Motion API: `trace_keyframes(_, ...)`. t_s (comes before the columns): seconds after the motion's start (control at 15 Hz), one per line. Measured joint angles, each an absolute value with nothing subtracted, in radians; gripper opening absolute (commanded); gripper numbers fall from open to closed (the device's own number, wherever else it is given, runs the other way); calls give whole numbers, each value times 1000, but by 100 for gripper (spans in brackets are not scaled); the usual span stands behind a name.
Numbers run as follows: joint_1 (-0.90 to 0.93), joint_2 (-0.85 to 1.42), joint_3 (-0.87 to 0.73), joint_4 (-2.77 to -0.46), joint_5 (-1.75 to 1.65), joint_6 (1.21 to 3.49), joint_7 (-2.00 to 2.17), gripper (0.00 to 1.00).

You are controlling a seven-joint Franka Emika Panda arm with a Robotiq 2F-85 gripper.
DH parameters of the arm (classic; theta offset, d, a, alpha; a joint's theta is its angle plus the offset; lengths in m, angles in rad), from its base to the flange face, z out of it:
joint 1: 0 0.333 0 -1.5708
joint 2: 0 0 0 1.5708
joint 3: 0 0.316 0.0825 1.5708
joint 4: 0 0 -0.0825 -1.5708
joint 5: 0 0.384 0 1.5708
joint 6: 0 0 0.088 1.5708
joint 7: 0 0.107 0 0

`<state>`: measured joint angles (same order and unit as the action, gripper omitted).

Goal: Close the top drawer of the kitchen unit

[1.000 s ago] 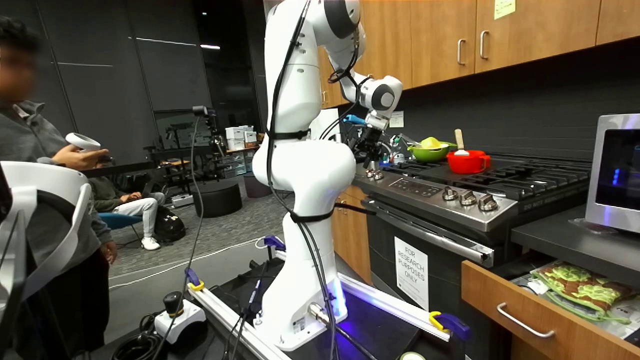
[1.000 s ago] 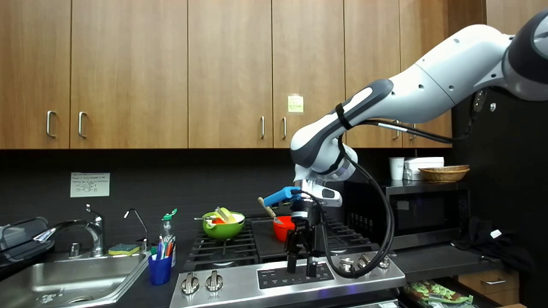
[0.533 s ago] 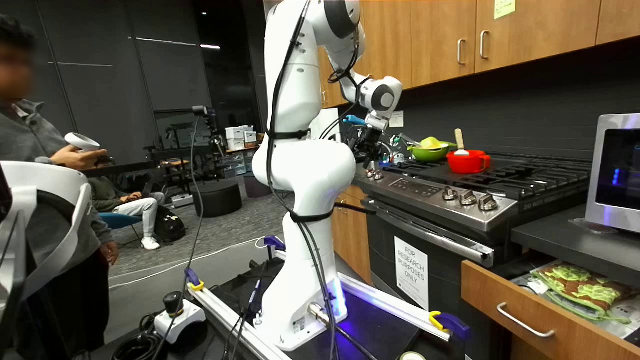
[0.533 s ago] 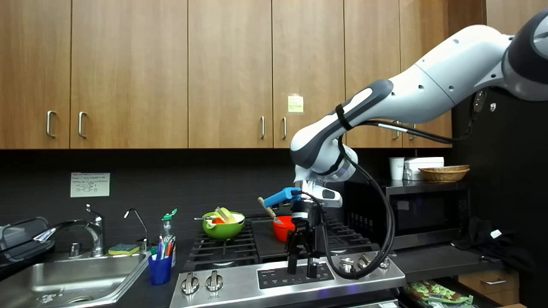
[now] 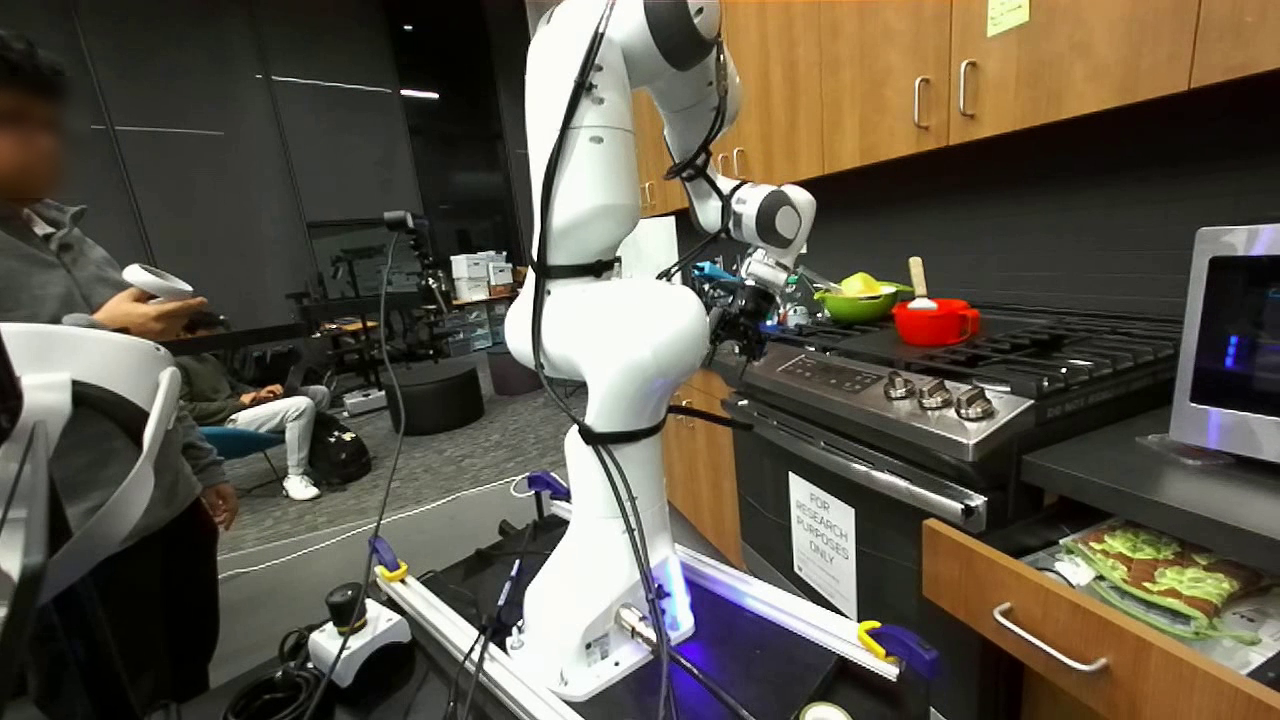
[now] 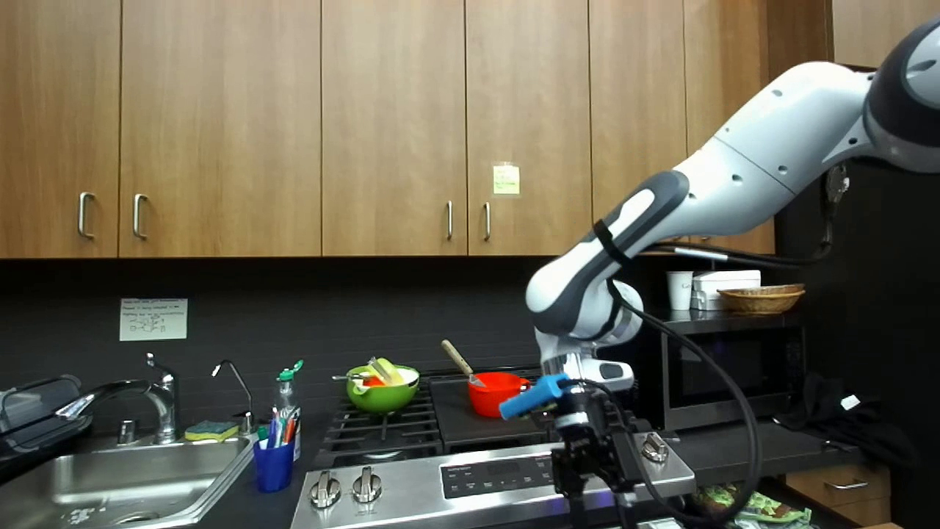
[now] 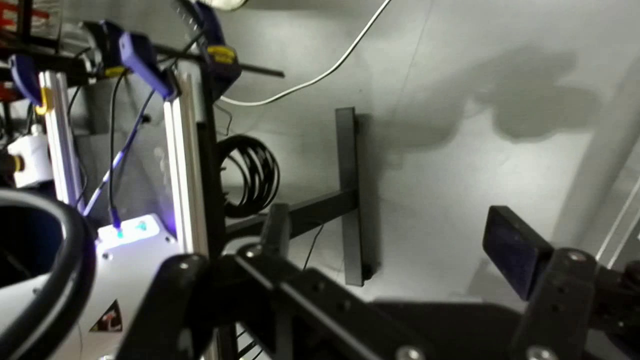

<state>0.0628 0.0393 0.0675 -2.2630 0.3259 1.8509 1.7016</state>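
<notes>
The top drawer stands pulled out at the lower right of an exterior view, with its wooden front and silver bar handle facing out. A brown and green cloth item lies inside it. The kitchen unit has a dark countertop above the drawer. In an exterior view the open drawer shows only partly at the bottom right. My gripper is open and empty, in front of the stove's control panel, well apart from the drawer. In the wrist view the gripper has its fingers wide apart over grey floor.
The steel stove with a projecting oven handle stands between gripper and drawer. A red pot and green bowl sit on it. A microwave stands on the counter. A person stands at the far left.
My gripper has moved down in both exterior views and right in one, still in front of the stove's control panel, and tilted. The drawer has not moved.
</notes>
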Motion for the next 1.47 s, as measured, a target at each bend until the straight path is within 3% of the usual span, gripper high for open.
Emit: trace_keyframes(1.47,-21,58,-37,-2406,287,1860,1722,100)
